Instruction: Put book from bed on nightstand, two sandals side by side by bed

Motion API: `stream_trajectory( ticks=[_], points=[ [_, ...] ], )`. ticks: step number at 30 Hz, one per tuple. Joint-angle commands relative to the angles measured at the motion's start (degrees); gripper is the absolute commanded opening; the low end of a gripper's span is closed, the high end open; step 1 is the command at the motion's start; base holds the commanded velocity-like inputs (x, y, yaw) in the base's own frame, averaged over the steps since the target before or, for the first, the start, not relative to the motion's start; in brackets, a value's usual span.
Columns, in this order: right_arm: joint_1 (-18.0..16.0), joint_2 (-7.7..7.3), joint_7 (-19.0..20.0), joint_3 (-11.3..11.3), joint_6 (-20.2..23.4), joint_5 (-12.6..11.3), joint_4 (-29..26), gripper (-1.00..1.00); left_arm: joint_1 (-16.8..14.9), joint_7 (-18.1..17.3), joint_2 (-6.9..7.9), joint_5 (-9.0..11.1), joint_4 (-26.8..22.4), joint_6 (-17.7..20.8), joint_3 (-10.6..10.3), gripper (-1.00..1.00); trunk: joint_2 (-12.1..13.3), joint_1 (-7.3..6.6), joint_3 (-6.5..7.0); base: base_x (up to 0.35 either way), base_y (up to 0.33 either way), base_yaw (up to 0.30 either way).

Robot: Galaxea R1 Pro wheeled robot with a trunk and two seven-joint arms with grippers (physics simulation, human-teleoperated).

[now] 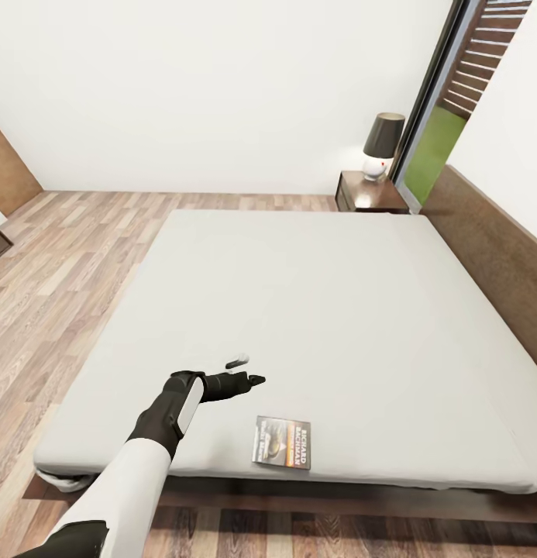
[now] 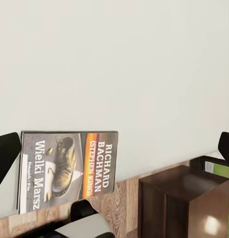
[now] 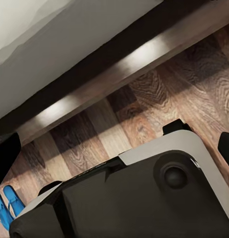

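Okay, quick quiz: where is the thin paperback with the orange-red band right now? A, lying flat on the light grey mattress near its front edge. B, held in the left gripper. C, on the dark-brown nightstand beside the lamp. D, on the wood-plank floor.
A: the thin paperback lies flat on the light grey mattress close to its near edge, apart from the open left gripper hovering beside it.

Home bedroom: large bed, grey mattress; nightstand with lamp beside its headboard; wood-plank floor.
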Motion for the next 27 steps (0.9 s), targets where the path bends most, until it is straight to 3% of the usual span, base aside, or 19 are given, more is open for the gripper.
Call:
stream_trajectory(
  ticks=[1, 27],
  points=[
    [-0.07, -0.03, 0.33, -0.46, -0.22, 0.18, 0.19, 1.0, -0.04, 0.03, -0.07, 0.41, -0.03, 0.52, 0.29, 1.0, -0.1, 0.03, -0.18, 0.086, -0.088, 0.0],
    [-0.07, -0.03, 0.27, -0.46, -0.24, 0.18, 0.19, 1.0, -0.04, 0.03, -0.07, 0.41, -0.03, 0.52, 0.29, 1.0, -0.1, 0.03, -2.53, 0.023, -0.025, 0.0]
  ],
)
